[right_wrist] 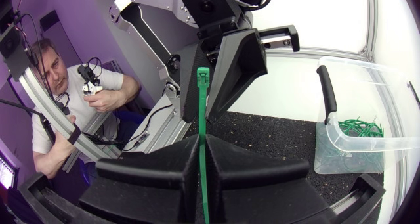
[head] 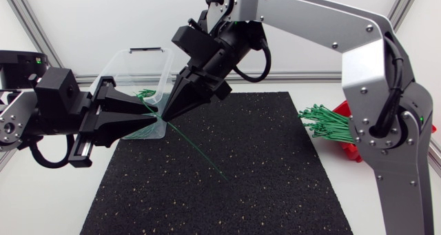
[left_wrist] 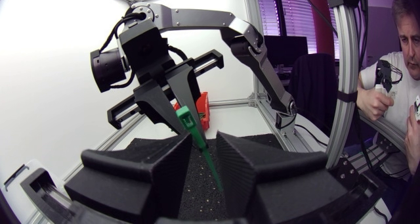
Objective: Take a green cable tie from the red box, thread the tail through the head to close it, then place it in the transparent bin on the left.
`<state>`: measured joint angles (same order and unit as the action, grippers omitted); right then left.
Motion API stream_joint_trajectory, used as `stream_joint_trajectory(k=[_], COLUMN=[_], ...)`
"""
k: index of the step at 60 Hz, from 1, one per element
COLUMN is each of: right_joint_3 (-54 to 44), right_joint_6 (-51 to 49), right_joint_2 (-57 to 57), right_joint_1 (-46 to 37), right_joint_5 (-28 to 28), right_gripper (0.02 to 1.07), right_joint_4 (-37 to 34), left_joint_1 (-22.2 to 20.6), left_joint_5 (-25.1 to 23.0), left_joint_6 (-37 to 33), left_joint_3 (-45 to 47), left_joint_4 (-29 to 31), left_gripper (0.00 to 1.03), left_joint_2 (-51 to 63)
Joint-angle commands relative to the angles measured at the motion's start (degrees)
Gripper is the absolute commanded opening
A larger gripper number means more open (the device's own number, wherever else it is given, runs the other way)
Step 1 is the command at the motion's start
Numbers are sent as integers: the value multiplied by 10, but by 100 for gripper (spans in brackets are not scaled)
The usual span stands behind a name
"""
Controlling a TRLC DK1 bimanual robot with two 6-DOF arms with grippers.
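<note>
**Surface:** A black speckled mat [head: 262, 166] is laid on the white table [head: 48, 200].

**Right gripper** [head: 164, 114]: It is found above the mat's far left corner. Its fingers are pressed together on a green cable tie [head: 193, 149]. The tie's head is seen projecting past the fingertips, and the long tail is seen trailing down over the mat.

**Left gripper** [head: 155, 116]: It is presented tip to tip with the right one, its fingers parted by a narrow gap. The tie is seen in line with that gap, but contact cannot be determined.

**Transparent bin** [head: 165, 76]: It is set just behind both grippers, and looped green ties [head: 145, 94] are noted inside.

**Red box** [head: 350, 151]: It is placed at the table's right side beside the right arm's base. A bundle of loose green ties [head: 327, 121] is seen fanning out of it.
</note>
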<state>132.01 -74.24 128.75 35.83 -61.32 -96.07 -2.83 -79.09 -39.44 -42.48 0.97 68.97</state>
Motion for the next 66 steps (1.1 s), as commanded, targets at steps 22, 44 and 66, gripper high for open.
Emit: stream_joint_trajectory(k=[22,44,66], right_joint_3=[-33,-41,-50], right_joint_6=[-36,-43,-48], right_joint_2=[12,3,2], right_joint_1=[-4,-5,-6], right_joint_5=[-10,-14,-15], right_gripper=[10,10,10], right_joint_4=[-51,-53,-53], left_joint_1=[-9,-9,-8], left_joint_5=[-18,-22,-26], left_joint_6=[14,21,41], left_joint_3=[-9,-10,-17], left_joint_4=[-5,-5,-7], left_gripper=[21,14,8], left_joint_2=[12,18,24])
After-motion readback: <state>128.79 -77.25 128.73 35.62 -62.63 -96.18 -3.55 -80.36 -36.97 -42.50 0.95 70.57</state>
